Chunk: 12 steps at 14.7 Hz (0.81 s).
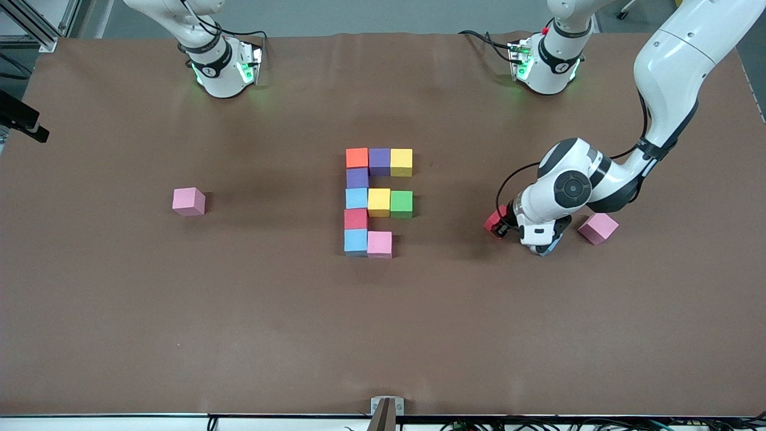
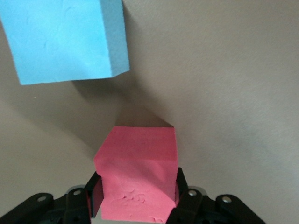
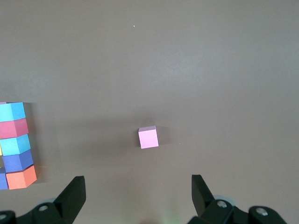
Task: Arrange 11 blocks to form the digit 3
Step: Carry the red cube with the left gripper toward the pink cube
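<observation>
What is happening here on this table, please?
The left gripper is closing on a red block at the left arm's end of the table, beside a light blue block and a pink block. The digit 3 lacks one cube. The right gripper waits, open, above another pink block.

A brown table [image 1: 179,335]; perhaps a small metal bracket [image 1: 387,407] at its nearest edge.

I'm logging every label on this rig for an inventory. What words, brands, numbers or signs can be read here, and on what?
None can be read.
The blocks are plain, with no print.
Small round marks on the arm bases are too small to read.
The table bears no text.
</observation>
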Available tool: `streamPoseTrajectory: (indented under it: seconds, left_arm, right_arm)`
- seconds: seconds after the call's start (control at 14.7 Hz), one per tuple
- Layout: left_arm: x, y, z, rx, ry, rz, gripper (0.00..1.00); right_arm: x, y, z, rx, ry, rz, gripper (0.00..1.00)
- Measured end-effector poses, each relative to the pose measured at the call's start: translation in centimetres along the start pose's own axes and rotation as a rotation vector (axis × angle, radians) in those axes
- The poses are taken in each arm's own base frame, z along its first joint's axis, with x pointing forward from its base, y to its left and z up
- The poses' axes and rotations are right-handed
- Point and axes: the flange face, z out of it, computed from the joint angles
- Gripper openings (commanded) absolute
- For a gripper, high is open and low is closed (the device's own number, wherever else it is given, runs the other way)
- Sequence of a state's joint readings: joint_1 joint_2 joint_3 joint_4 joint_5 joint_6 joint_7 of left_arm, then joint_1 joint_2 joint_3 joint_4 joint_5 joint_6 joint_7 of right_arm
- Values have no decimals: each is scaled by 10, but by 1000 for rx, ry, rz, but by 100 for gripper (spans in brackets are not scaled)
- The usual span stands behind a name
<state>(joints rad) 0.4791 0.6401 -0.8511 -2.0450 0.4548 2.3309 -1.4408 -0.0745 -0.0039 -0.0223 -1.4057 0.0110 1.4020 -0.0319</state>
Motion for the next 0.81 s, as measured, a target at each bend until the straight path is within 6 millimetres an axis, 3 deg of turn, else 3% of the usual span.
streamPoseTrajectory:
  seconds: [0.27, 0.81]
  left_arm:
    - [-5, 31, -4, -49, 0, -63, 9]
    - [-58, 127, -14, -150, 9, -314, 1]
  right_arm:
    - [0, 0, 0, 0, 0, 0, 100]
    - [0, 1, 0, 0, 0, 1, 100]
